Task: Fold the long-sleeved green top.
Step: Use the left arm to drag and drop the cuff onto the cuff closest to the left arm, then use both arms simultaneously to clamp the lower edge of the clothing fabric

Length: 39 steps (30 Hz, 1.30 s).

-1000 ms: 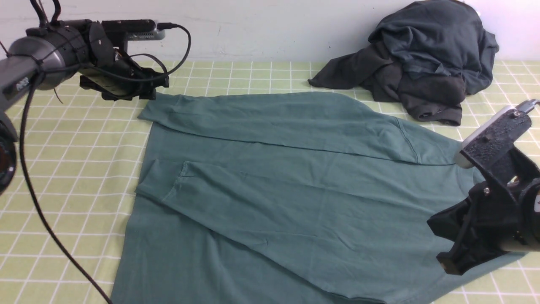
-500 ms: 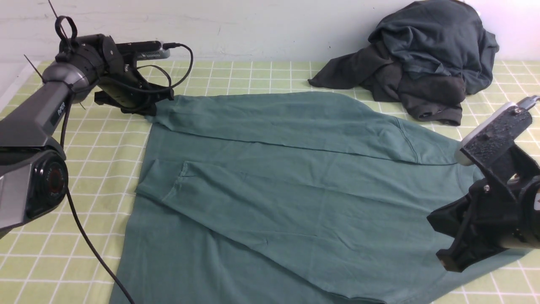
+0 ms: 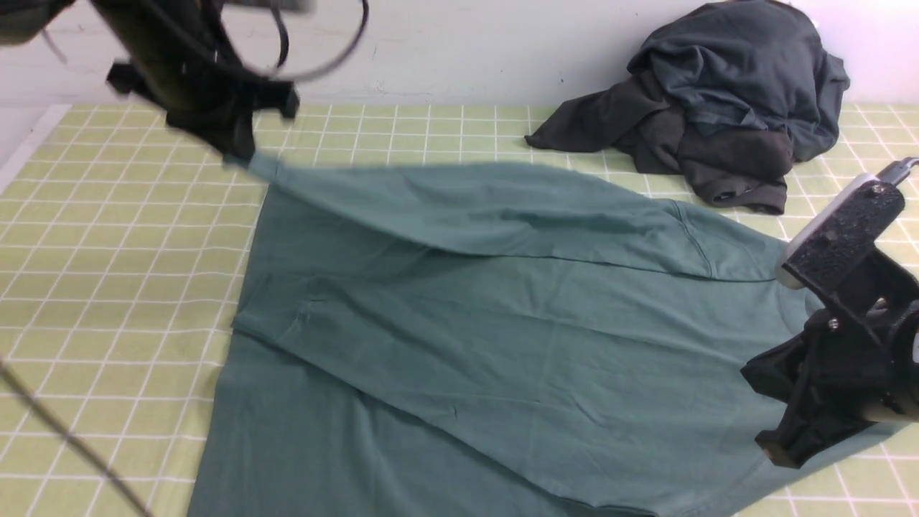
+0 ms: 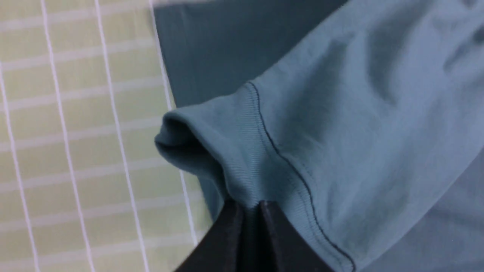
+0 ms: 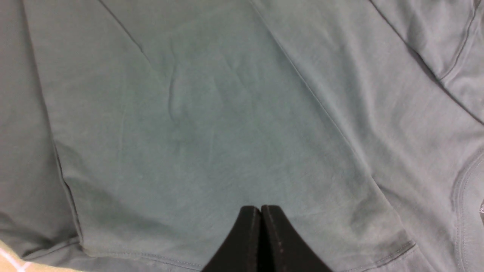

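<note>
The green long-sleeved top (image 3: 502, 345) lies spread over the checked table, both sleeves folded across its body. My left gripper (image 3: 240, 154) is at the far left, shut on the ribbed cuff (image 4: 242, 162) of the far sleeve, and that cuff is lifted off the table with the sleeve hanging taut behind it. In the left wrist view the cuff (image 4: 242, 162) is pinched between the two black fingers of the left gripper (image 4: 247, 206). My right gripper (image 3: 775, 449) hangs over the top's right edge; its fingers are pressed together with nothing between them, above flat green cloth (image 5: 227, 132).
A heap of dark charcoal garments (image 3: 718, 100) sits at the back right against the white wall. The green-and-white checked tablecloth (image 3: 108, 273) shows to the left of the top. A blurred black cable (image 3: 72, 445) crosses the lower left.
My left gripper came down onto the far sleeve's cuff, shut on it, and has now risen, pulling the cuff and sleeve off the table. The right arm has barely moved.
</note>
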Tool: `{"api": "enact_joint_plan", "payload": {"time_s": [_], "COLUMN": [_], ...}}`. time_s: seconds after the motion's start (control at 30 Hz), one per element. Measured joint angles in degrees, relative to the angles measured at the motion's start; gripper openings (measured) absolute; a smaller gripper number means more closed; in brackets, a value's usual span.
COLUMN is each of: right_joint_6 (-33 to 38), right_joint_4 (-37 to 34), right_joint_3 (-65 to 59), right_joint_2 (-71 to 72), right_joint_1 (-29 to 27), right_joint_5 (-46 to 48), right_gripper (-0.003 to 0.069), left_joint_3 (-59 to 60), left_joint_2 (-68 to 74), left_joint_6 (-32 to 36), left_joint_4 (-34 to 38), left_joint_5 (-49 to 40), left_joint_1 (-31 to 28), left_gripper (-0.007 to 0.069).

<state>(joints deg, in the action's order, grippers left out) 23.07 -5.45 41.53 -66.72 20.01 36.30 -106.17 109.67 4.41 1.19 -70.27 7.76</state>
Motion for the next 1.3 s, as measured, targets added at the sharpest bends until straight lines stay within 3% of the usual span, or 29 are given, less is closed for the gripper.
{"api": "enact_joint_plan", "payload": {"time_s": [0.03, 0.27, 0.5, 0.63, 0.7, 0.73, 0.8, 0.93, 1.07, 1.17, 1.3], "right_joint_6": [-0.1, -0.1, 0.2, 0.8, 1.3, 1.3, 2.2, 3.0, 3.6, 3.9, 5.4], "right_joint_4": [-0.1, -3.9, -7.4, -8.5, -10.3, -10.3, -12.2, -13.2, -14.1, -14.7, -15.1], "right_joint_3": [0.0, 0.0, 0.0, 0.0, 0.0, 0.0, 0.0, 0.0, 0.0, 0.0, 0.0], "right_joint_2": [0.0, 0.0, 0.0, 0.0, 0.0, 0.0, 0.0, 0.0, 0.0, 0.0, 0.0], "right_joint_1": [0.0, 0.0, 0.0, 0.0, 0.0, 0.0, 0.0, 0.0, 0.0, 0.0, 0.0], "right_joint_5": [0.1, 0.1, 3.1, 5.5, 6.3, 6.3, 6.6, 6.7, 6.7, 6.9, 7.1], "right_gripper": [-0.0014, -0.0014, -0.0014, -0.0014, -0.0014, -0.0014, -0.0014, -0.0014, -0.0014, -0.0014, -0.0014], "left_joint_3": [12.1, 30.5, 34.7, 41.9, 49.5, 50.0, 56.9, 64.3, 68.1, 69.3, 69.6], "left_joint_2": [-4.3, -5.8, -10.7, -16.8, -20.6, -20.6, -21.7, -21.6, -21.6, -21.7, -22.2], "left_joint_6": [-1.5, -3.0, 0.1, 4.9, 13.5, 13.5, 24.6, 36.5, 41.8, 42.6, 41.8], "left_joint_4": [-1.2, -1.9, -1.2, -0.7, -0.6, -0.6, -0.7, -0.4, -1.2, -2.7, -3.8], "left_joint_5": [-0.2, 7.0, 3.1, 4.5, 8.4, 8.7, 12.9, 17.0, 21.3, 25.0, 27.0], "left_joint_1": [0.5, 1.3, 4.9, 10.1, 14.6, 14.6, 17.9, 19.7, 19.7, 19.8, 19.8], "left_gripper": [0.0027, 0.0066, 0.0350, 0.0430, 0.0450, 0.0450, 0.0451, 0.0451, 0.0433, 0.0350, 0.0167]}}
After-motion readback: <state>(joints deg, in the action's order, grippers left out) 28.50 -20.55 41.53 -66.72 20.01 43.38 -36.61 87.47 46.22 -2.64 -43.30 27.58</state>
